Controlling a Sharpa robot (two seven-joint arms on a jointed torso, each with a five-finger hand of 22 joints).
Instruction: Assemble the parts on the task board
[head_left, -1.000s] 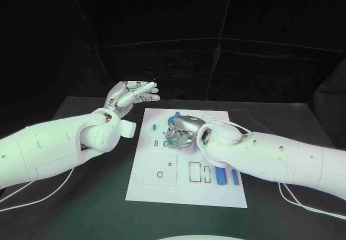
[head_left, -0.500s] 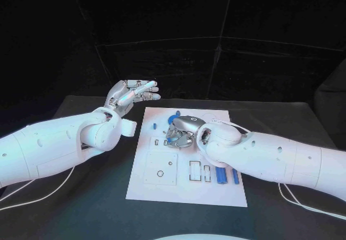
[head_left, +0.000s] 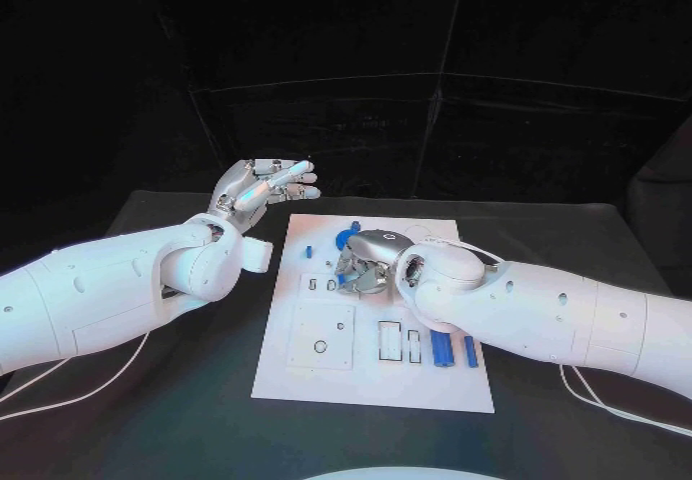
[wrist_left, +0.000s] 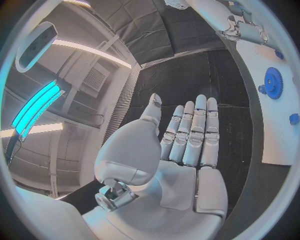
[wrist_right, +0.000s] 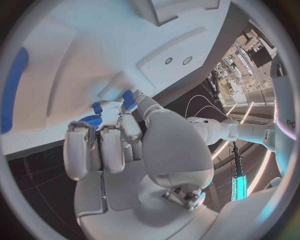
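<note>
Since a second ago: left hand (head_left: 264, 186) barely shifted, right hand (head_left: 364, 265) staying low over the task board (head_left: 378, 385), parts unmoved.

Head view: white board lying on the black surface (head_left: 159, 420), between the two arms. Two long blue bars (head_left: 453, 352) resting side by side near the board's right edge, just beside empty rectangular slots. Blue gear (head_left: 346, 240) near the far end, partly hidden by the right hand. Right hand curled down onto the board's middle, fingers bent over small pieces. Left hand raised off the board's far left corner, fingers straight, holding nothing.

Left wrist view: palm flat, fingers (wrist_left: 191, 131) extended side by side, thumb apart; gear (wrist_left: 272, 83) on the board beyond.

Right wrist view: thumb and fingertip pinching a small blue part (wrist_right: 128, 99) against the board, a second blue piece (wrist_right: 97, 108) just beside.
</note>
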